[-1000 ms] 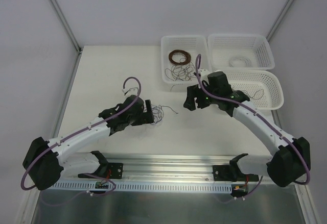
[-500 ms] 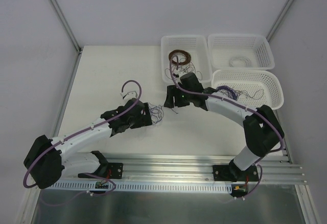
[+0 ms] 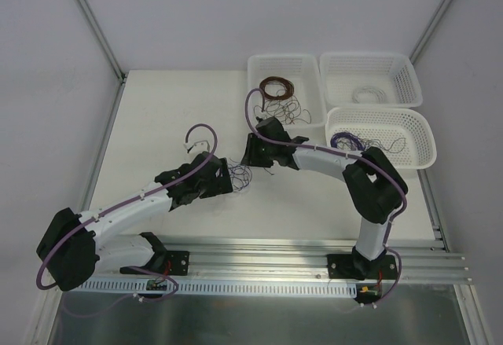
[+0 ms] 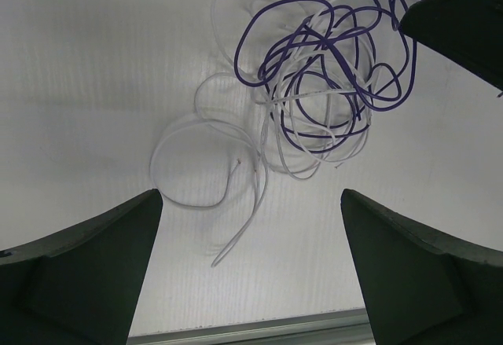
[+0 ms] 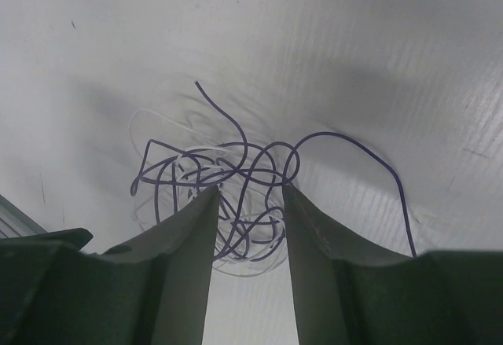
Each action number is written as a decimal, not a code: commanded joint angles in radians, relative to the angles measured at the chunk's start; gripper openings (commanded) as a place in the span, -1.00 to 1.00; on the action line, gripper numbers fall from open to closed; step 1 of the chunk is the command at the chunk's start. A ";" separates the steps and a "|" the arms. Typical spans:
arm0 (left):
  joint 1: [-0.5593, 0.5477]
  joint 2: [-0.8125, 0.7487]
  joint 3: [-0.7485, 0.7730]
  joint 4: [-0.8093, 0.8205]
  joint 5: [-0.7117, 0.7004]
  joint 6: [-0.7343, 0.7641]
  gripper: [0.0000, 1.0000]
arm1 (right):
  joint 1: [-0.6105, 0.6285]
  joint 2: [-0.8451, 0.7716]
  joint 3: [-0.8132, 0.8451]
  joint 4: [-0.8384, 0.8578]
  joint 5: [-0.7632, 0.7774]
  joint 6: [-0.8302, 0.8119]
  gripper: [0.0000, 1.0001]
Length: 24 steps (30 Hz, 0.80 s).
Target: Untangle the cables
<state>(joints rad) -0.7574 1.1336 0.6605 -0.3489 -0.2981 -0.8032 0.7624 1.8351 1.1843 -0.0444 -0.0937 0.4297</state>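
Right wrist view: the right fingers (image 5: 185, 258), two dark wedges, stood narrow, with a plain gap between their tips and strands of the cables (image 5: 228, 176) lying in it. The cables were one roundish scribble of thin, glossy purple and white wire at mid-frame, with no clear long axis. One purple end pointed to the top, and one long strand arced to the lower right. In the left wrist view the left fingers (image 4: 86, 274), two dark wedges, were spread wide in the lower corners. The clump sat upper right, with a white tail trailing lower left. In the top external view the matte white bench (image 3: 173, 109) carried three white lattice baskets (image 3: 253, 78) at upper right, one holding a round brown coil (image 3: 274, 87).
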 commanded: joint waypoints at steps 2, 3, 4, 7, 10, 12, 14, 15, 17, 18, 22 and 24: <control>0.007 0.000 -0.004 0.005 -0.027 -0.010 0.98 | 0.017 0.019 0.044 0.038 0.020 0.046 -0.21; 0.009 0.002 -0.004 0.005 -0.027 -0.008 0.98 | 0.017 0.023 0.044 0.037 0.019 0.046 -0.33; 0.007 0.003 -0.002 0.004 -0.027 -0.007 0.98 | 0.018 0.024 0.046 0.038 0.018 0.047 -0.40; 0.007 0.003 -0.002 0.004 -0.024 -0.007 0.98 | 0.025 0.024 0.049 0.040 0.003 0.040 -0.59; 0.009 0.000 -0.002 0.004 -0.026 -0.007 0.98 | 0.029 0.009 0.044 0.040 -0.008 0.034 -0.85; 0.009 0.000 -0.004 0.004 -0.024 -0.007 0.98 | 0.032 -0.022 0.034 0.040 -0.005 0.027 -0.98; 0.007 -0.001 -0.004 0.004 -0.021 -0.005 0.98 | 0.037 -0.052 0.028 0.038 0.005 0.015 -0.99; 0.009 -0.005 -0.004 0.004 -0.019 -0.005 0.98 | 0.038 -0.074 0.023 0.031 0.014 0.000 -0.99; 0.007 -0.009 -0.005 0.005 -0.018 -0.005 0.98 | 0.041 -0.138 0.023 0.011 0.022 -0.017 -0.99; 0.007 -0.011 -0.006 0.004 -0.018 -0.004 0.98 | 0.046 -0.160 0.023 0.003 0.029 -0.034 -0.99; 0.007 -0.011 0.001 0.004 -0.009 -0.004 0.98 | 0.063 -0.279 0.047 -0.054 0.060 -0.078 -0.99; 0.007 -0.009 0.007 0.004 0.000 0.004 0.98 | 0.071 -0.342 0.070 -0.081 0.072 -0.106 -0.99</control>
<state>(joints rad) -0.7574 1.1339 0.6590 -0.3489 -0.2974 -0.8028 0.8181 1.6016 1.1969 -0.0971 -0.0578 0.3813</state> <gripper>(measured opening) 0.992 0.017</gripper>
